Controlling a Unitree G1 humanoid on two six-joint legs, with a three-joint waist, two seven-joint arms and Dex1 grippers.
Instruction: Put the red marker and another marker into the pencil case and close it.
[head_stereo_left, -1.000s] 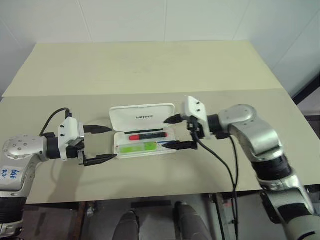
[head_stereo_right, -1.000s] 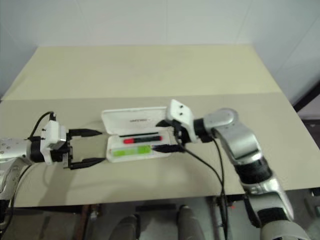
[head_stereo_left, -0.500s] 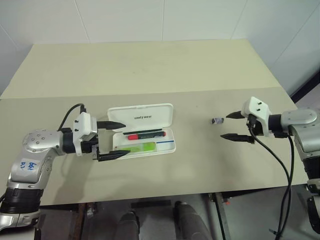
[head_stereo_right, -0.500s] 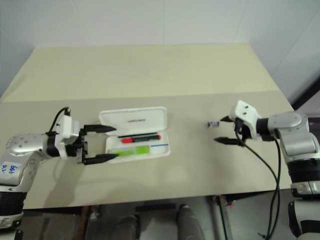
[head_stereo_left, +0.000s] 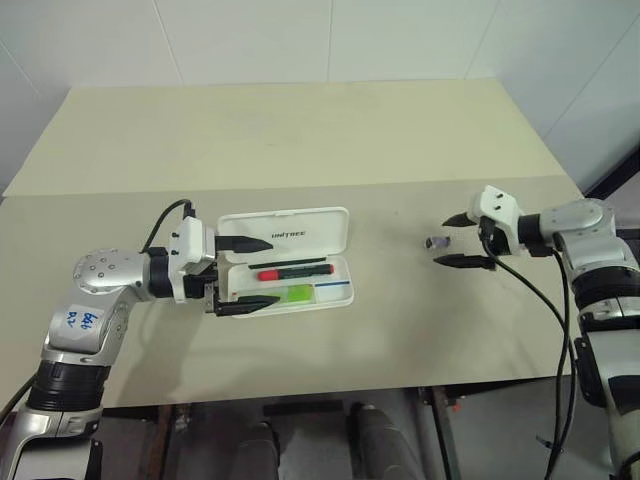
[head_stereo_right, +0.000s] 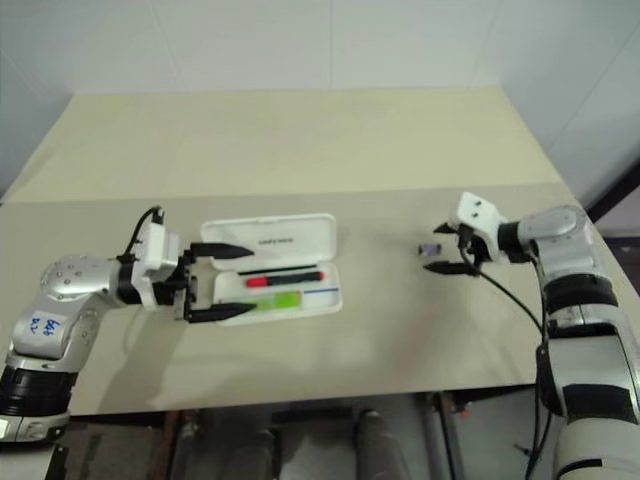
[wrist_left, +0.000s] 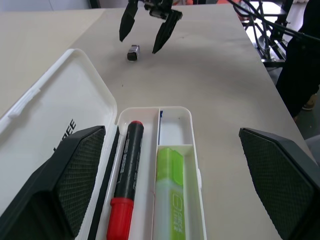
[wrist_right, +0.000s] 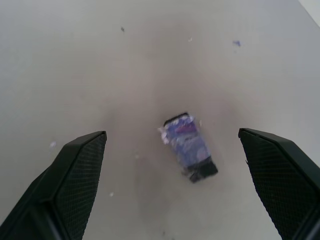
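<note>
Underneath, beige table; behind, white wall.

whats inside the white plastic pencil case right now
Inside the open white plastic pencil case lie a slim red-and-black marker and a chunky green highlighter, side by side. The tray floor around them is visible.

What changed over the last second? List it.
The right hand left the pencil case and swung out to the small dark object, open around it. The left hand closed in on the case's open end. The red marker, green marker and raised lid stayed put.
</note>
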